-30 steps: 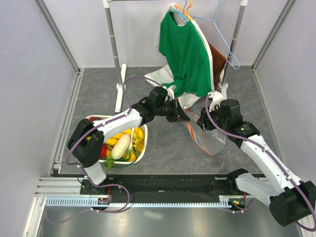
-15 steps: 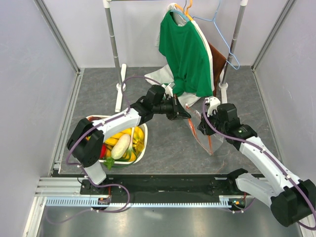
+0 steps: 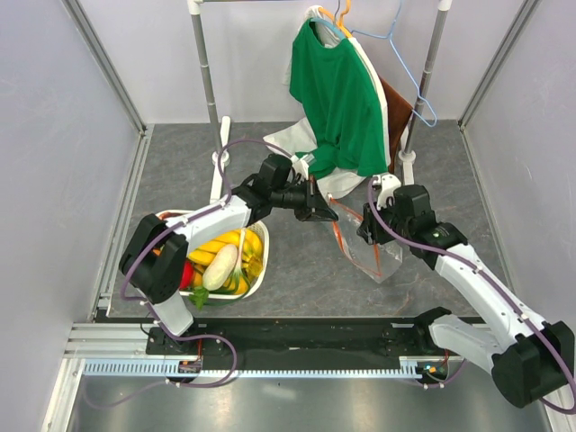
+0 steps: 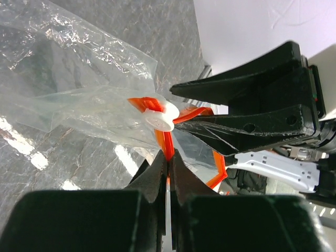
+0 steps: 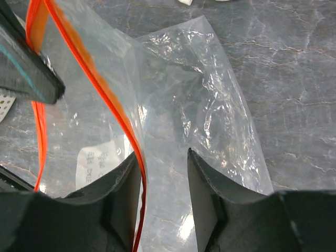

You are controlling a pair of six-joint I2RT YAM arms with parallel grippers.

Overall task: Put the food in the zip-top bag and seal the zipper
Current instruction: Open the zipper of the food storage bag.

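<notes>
The clear zip-top bag (image 3: 367, 254) is held up above the grey table between my two grippers, with no food seen in it. My left gripper (image 3: 321, 211) is shut on its orange-red zipper strip (image 4: 167, 142), just below the white slider (image 4: 160, 118). My right gripper (image 3: 367, 230) is open. In the right wrist view its jaws (image 5: 163, 155) straddle the bag's mouth, and the zipper (image 5: 105, 89) runs along the left finger's inner face. The bag's pale label (image 5: 97, 157) shows through the plastic. The food (image 3: 220, 256), with bananas and a white radish, lies in the white lattice basket (image 3: 258, 282) at the left.
A clothes rack at the back holds a green shirt (image 3: 337, 99) and hangers. Its feet (image 3: 219, 162) stand on the table. A white cloth (image 3: 290, 140) lies under the shirt, just behind the left gripper. Grey walls close in both sides.
My left gripper has barely moved and still holds the zipper strip. My right gripper has barely moved either, and the bag is about where it was.
</notes>
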